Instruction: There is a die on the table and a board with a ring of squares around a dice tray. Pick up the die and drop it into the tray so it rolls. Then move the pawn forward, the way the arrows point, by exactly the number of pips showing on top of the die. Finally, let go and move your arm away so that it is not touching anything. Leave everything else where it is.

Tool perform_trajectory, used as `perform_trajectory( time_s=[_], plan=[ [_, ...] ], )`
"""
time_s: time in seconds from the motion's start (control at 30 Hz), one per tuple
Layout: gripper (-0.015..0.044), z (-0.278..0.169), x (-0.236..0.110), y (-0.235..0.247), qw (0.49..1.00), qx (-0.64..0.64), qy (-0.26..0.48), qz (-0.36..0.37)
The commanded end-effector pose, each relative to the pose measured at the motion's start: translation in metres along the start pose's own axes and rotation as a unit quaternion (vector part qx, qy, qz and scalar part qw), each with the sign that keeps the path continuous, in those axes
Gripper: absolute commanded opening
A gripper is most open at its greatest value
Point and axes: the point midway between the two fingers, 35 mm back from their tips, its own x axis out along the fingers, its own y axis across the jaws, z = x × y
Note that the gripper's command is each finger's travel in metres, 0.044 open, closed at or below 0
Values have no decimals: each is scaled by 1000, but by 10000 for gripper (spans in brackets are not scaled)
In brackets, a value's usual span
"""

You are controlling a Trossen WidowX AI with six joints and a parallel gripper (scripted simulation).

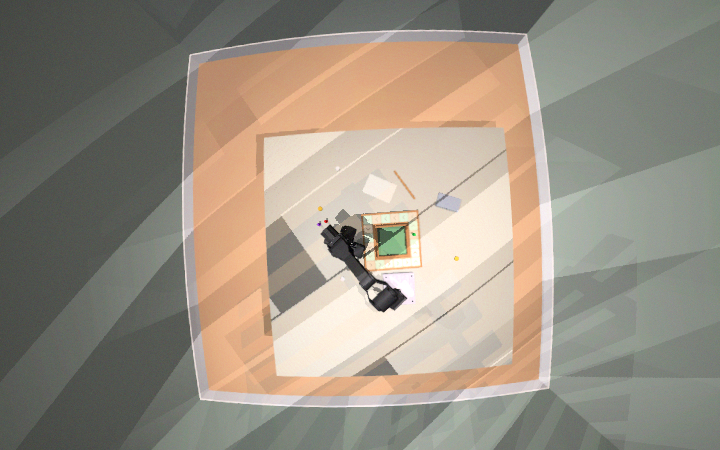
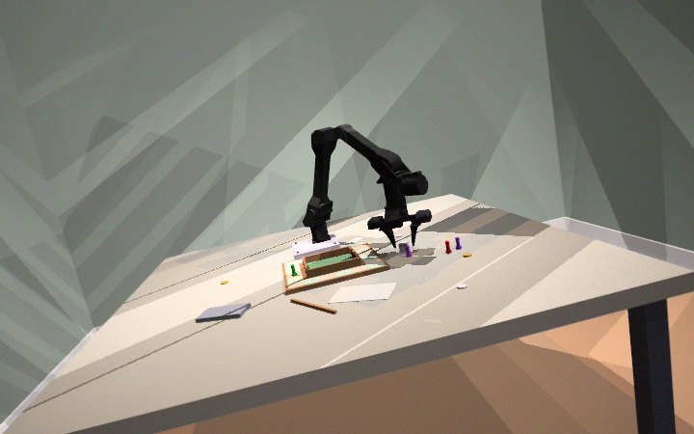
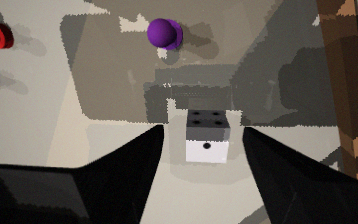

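The hand (image 3: 200,137) hangs spread just over the tabletop (image 2: 554,281), one finger (image 3: 130,165) on either side of the white die (image 3: 207,136) without touching it (one pip up). A purple pawn (image 3: 164,33) stands just beyond; the board (image 3: 341,75) edges the right.

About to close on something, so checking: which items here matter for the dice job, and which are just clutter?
Job: die, dice tray, board, green pawn, open fingers straddling the die.
Clutter: near purple pawn, far purple pawn, red pawn, yellow chips, white chip, paper sheet, pencil, grey pad.
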Motion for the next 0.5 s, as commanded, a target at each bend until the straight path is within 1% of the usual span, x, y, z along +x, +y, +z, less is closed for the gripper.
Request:
perform_trajectory(
  time_s=[0.0, 0.1, 0.3, 0.4, 0.47],
  plan=[
    [196, -1, 3, -2, 1000, 1, 3, -3],
    [118, -1, 3, -2, 1000, 1, 3, -3],
    [78, -1, 3, -2, 1000, 1, 3, -3],
    [0, -1, 0, -2, 1000, 1, 3, -3],
    [0, 1, -10, 0, 1000, 1, 3, -3]
  ],
)
